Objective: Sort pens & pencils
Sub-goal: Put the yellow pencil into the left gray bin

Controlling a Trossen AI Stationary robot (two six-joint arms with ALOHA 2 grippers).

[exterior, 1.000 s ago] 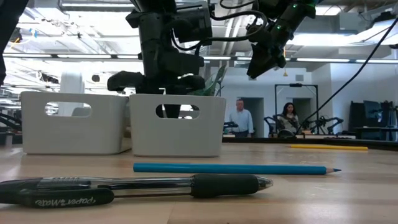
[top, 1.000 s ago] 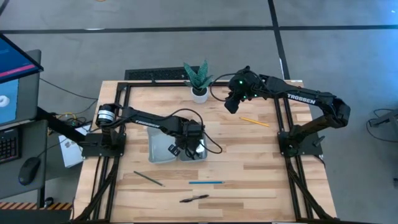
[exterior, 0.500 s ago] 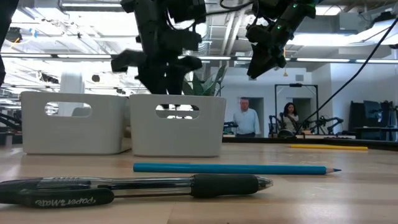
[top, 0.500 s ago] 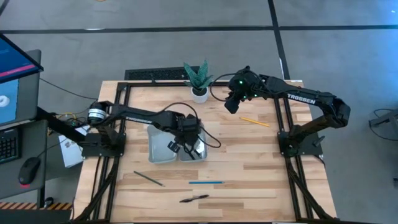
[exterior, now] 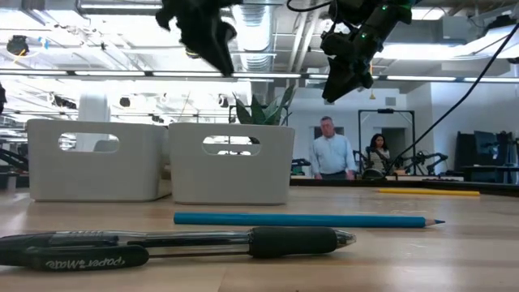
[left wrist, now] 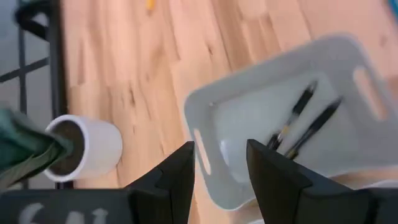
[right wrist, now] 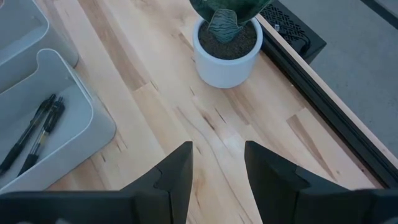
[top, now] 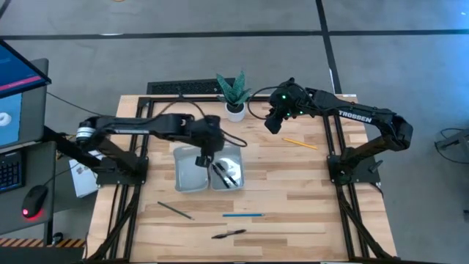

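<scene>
Two black pens [top: 227,174] lie in the right of two white trays [top: 233,156]; they also show in the left wrist view [left wrist: 305,121] and the right wrist view [right wrist: 34,134]. A third black pen [top: 229,234] lies near the table's front edge, with a blue pencil [top: 243,215] and a dark grey pencil [top: 174,210] close by. A yellow pencil [top: 300,143] lies at the right. My left gripper [top: 207,150] hangs open and empty above the trays' far ends. My right gripper [top: 273,123] waits open and empty, high up beside the plant.
The left white tray [top: 189,174] stands against the right one at mid-table. A potted plant [top: 234,95] in a white pot stands at the far edge. Bare wood lies right of the trays. People stand in the room beyond the table [exterior: 328,154].
My left gripper has risen out of the right tray, gone toward the far edge and a little left, and rolled about its own line. The two pens in that tray, covered by the gripper before, now show. My right arm has kept still.
</scene>
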